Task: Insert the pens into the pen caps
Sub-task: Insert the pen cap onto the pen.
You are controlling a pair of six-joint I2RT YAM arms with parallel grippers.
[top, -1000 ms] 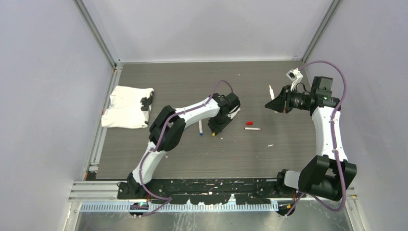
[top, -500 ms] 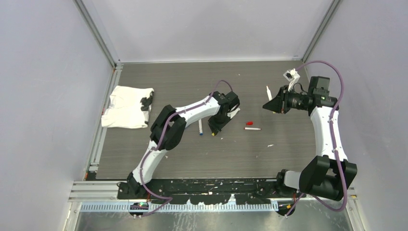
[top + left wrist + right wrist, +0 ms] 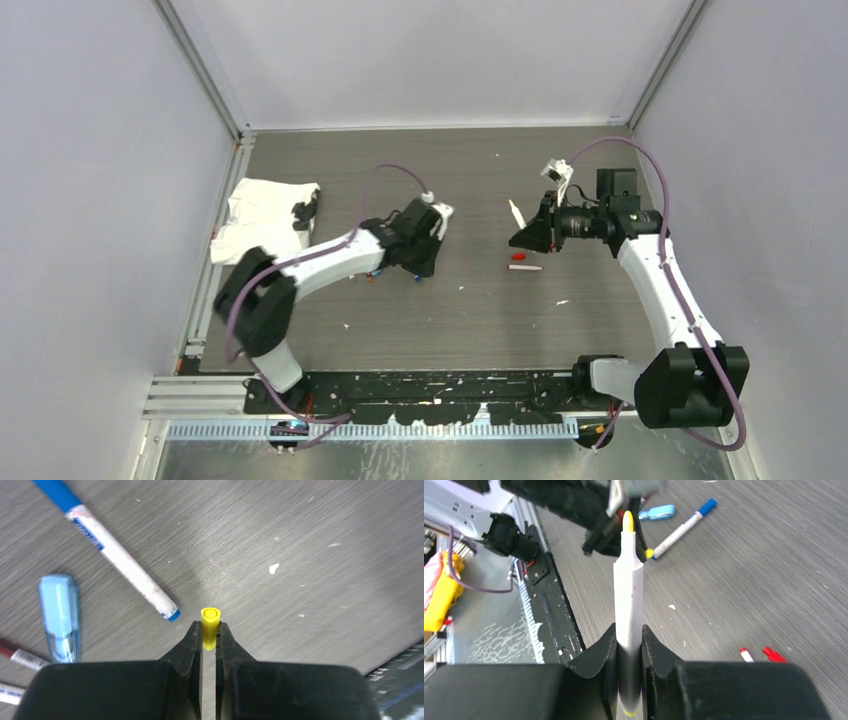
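Observation:
My left gripper is shut on a small yellow pen cap, open end facing away, just above the table; in the top view it is left of centre. My right gripper is shut on a white-barrelled pen with a yellow tip pointing towards the left arm; in the top view it holds the pen in the air. A blue-capped pen lies beside the yellow cap. A red cap and a red-tipped pen lie under the right gripper.
A chunky light-blue oblong piece lies left of the blue pen, with two more pen ends by it. A white cloth lies at the far left. White specks dot the table. The black front rail runs along the near edge.
My left arm has swung left, taking its gripper and the yellow cap a little left. My right gripper has moved left towards the centre with the pen.

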